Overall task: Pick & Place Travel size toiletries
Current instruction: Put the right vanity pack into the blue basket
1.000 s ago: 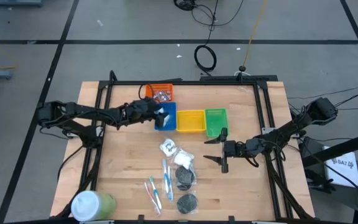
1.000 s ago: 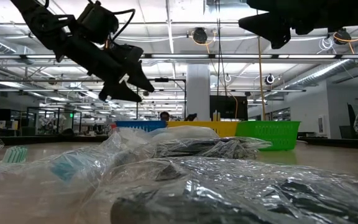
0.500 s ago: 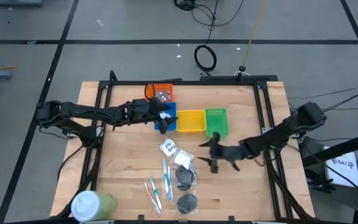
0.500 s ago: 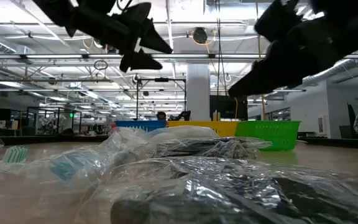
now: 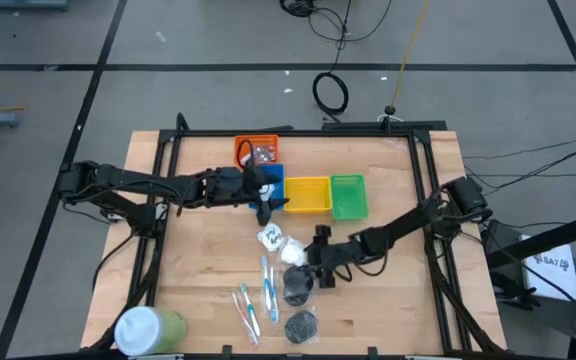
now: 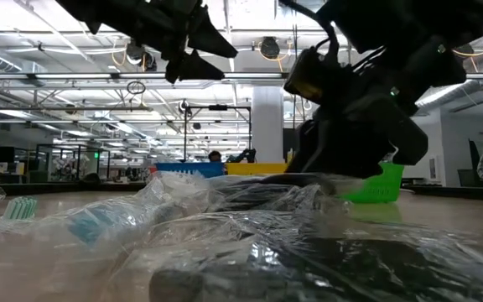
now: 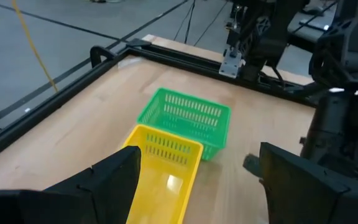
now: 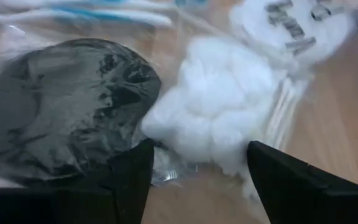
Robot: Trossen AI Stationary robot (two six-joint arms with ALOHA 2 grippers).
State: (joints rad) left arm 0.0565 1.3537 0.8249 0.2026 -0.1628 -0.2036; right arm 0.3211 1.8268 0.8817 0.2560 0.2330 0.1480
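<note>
The toiletries lie wrapped in clear plastic on the wooden table: a white fluffy packet (image 5: 293, 253) (image 8: 219, 115), a packet with dark print (image 5: 271, 237), two dark discs (image 5: 298, 286) (image 5: 300, 325) and toothbrushes (image 5: 267, 285). My right gripper (image 5: 315, 262) (image 8: 197, 180) is open and low, slanting down. Its fingers stand on either side of the near edge of the white packet, beside the upper dark disc (image 8: 67, 112). I cannot tell whether it touches the plastic. My left gripper (image 5: 268, 196) (image 7: 197, 186) hangs open and empty above the blue tray (image 5: 271, 176).
Yellow and green (image 5: 348, 196) trays stand in a row with the blue one at the table's far middle, with an orange one behind the blue. A large green cylinder with a white cap (image 5: 150, 328) stands at the near left corner. Bare wood lies to the right.
My right gripper has swept toward the table's left edge and down, tipping its fingers downward, from beside the green tray to the white packet. My left gripper has risen and drifted a little toward the near edge over the blue tray.
</note>
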